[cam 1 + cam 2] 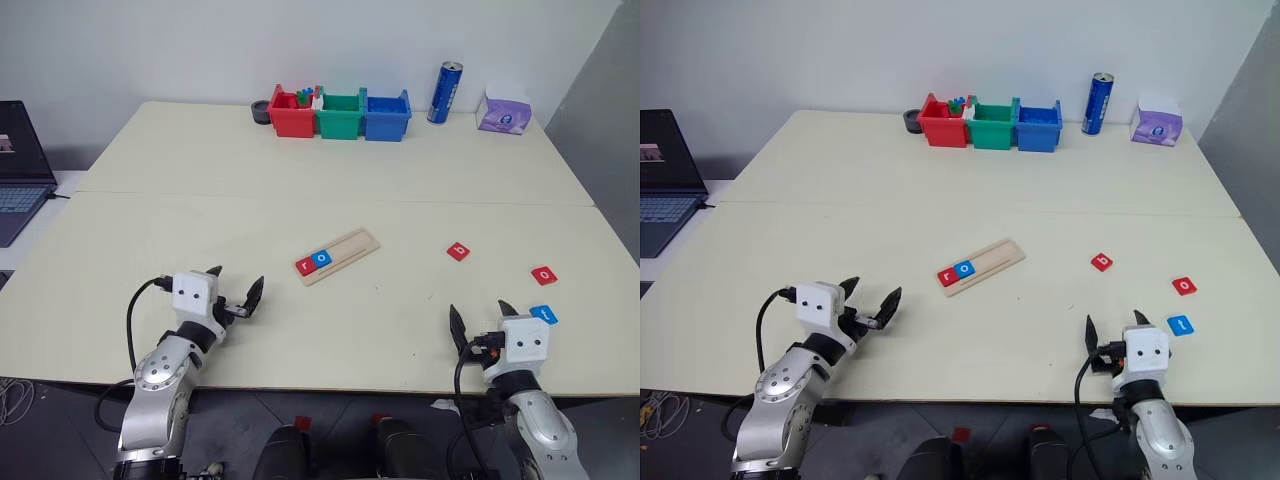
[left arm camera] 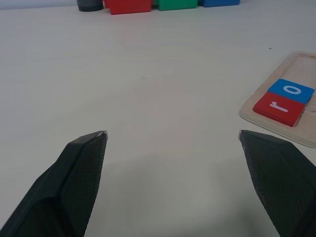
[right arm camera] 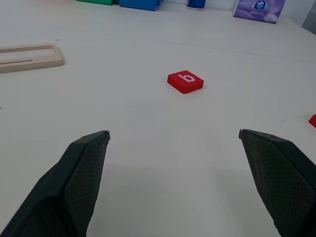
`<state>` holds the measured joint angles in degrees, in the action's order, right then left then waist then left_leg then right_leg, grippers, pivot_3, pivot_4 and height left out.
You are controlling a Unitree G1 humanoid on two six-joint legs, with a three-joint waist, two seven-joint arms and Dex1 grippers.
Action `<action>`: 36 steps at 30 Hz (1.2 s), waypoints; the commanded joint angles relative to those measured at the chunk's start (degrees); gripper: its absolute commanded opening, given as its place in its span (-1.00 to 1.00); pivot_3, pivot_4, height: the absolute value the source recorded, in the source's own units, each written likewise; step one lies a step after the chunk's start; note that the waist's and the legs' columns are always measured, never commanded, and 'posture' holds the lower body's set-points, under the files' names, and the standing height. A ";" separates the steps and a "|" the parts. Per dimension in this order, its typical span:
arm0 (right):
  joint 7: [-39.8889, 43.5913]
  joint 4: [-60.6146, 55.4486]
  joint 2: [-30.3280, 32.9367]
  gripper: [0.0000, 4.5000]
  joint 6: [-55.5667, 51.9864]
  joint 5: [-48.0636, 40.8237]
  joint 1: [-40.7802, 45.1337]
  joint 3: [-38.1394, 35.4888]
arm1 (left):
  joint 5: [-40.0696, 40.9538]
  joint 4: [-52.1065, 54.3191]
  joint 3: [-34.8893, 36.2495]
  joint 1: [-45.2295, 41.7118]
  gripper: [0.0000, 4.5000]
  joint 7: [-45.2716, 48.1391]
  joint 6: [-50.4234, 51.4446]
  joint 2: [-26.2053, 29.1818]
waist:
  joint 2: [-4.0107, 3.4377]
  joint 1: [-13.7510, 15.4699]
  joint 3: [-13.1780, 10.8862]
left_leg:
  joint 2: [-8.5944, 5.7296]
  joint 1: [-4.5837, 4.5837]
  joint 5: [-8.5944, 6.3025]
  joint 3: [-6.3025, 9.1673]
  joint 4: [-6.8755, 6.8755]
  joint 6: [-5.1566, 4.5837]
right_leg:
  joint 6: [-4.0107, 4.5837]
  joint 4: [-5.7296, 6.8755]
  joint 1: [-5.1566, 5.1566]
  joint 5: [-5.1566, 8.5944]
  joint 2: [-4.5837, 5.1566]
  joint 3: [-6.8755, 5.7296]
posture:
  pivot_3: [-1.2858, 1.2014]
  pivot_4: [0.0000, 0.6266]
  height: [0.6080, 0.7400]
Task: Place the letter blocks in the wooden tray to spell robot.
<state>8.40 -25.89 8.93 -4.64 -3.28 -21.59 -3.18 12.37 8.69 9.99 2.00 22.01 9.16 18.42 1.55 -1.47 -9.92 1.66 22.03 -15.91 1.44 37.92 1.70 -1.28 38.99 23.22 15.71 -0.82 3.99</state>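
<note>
Head views: wooden tray [image 1: 340, 255] lies askew near the middle of the table [image 1: 300, 190], with the red r block [image 1: 304, 265] and blue o block [image 1: 321, 258] seated touching at its near-left end; rest of the groove bare. Red b block [image 1: 458, 251], red o block [image 1: 543, 274] and blue t block [image 1: 543, 314] lie loose toward the table's right edge, well apart from the tray; the t sits nearest the front edge, just beside the right gripper [image 1: 479, 324]. Left gripper [image 1: 235, 287] hovers by the front edge, left of the tray; both arms held low and roughly level, pointing away from the robot; both jaws spread wide, holding nothing.

Left wrist view: fingers [image 2: 81, 168] wide apart over bare table; tray end with r and o ahead, off to one side.

Right wrist view: fingers [image 3: 84, 168] wide apart, empty; b block ahead between them, flat on the table.

Handling, judged: tiles look light, rigid, smooth-faced, thin; likely to skid if nudged; best pinched across two opposite side edges from above, so the wrist would need to pitch down from its level pose; b looks the next tile due.
</note>
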 commanded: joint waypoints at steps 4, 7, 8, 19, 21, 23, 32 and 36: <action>4.12 -2.00 2.98 0.98 1.32 0.04 1.20 1.69 | -3.84 -2.48 -1.50 -3.15 1.00 -0.98 -2.78 1.17 | 0.00 -0.01 0.00 | -0.02 0.00 0.00 -0.02 0.02 0.00 | 0.00 0.01 -0.01 0.00 -0.01 0.00 | 0.03 -0.52 1.00; 7.61 -5.03 5.14 0.98 -2.15 -2.99 2.11 2.79 | -2.59 -4.90 -2.57 -5.06 1.00 3.41 -2.54 2.69 | 0.00 -0.05 0.00 | -0.03 -0.03 0.00 -0.03 0.04 0.00 | 0.00 0.02 -0.02 -0.01 -0.06 0.00 | 0.03 -0.52 1.00; 9.07 -6.09 6.20 0.98 -3.59 -3.91 2.58 3.24 | -0.78 -5.32 -2.72 -5.82 1.00 5.84 -2.13 2.96 | 0.00 -0.09 0.00 | -0.03 -0.03 0.00 -0.04 0.04 0.00 | 0.00 0.03 -0.02 -0.01 -0.08 -0.01 | 0.03 -0.52 1.00; 20.56 -19.76 19.87 0.98 -29.85 -21.16 13.83 4.34 | 0.81 -21.44 -9.15 -22.35 1.00 23.38 -0.71 8.35 | 0.02 -0.18 -0.01 | -0.14 -0.02 0.01 -0.03 0.12 -0.02 | -0.07 0.02 -0.05 -0.04 -0.18 -0.21 | 0.03 -0.52 1.00; 20.62 -19.90 20.87 0.98 -30.51 -21.46 15.48 3.91 | -0.31 -26.01 -10.49 -25.41 1.00 25.30 -1.07 8.70 | 0.03 -0.18 -0.01 | -0.14 0.00 0.01 -0.03 0.12 -0.02 | -0.07 0.01 -0.05 -0.05 -0.18 -0.22 | 0.03 -0.52 1.00; 20.73 -20.09 21.60 0.98 -30.55 -21.43 16.47 3.86 | -1.20 -29.54 -11.89 -27.87 1.00 27.81 -1.17 9.05 | 0.04 -0.18 -0.02 | -0.15 0.02 0.00 -0.02 0.11 -0.02 | -0.07 0.00 -0.04 -0.05 -0.18 -0.23 | 0.03 -0.52 1.00; 20.43 -21.42 22.24 0.98 -30.22 -20.86 16.59 5.28 | -2.11 -36.85 -13.13 -33.99 1.00 32.02 -2.95 7.92 | 0.05 -0.19 -0.02 | -0.14 0.06 0.00 0.00 0.11 -0.02 | -0.07 0.00 -0.02 -0.05 -0.18 -0.26 | 0.03 -0.52 1.00; 20.26 -22.05 22.10 0.98 -30.15 -21.02 16.19 5.45 | -0.89 -35.42 -12.55 -34.31 1.00 32.50 -1.80 6.99 | 0.05 -0.19 -0.02 | -0.12 0.06 0.00 0.00 0.11 -0.02 | -0.07 0.01 -0.02 -0.05 -0.17 -0.26 | 0.03 -0.52 1.00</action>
<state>28.67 -44.88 30.85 -35.70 -23.90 -5.55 2.44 10.44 -28.84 -3.09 -31.11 54.23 7.32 25.68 1.60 -1.66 -9.95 1.53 22.09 -15.90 1.44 38.03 1.67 -1.35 39.00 23.20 15.66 -0.99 3.73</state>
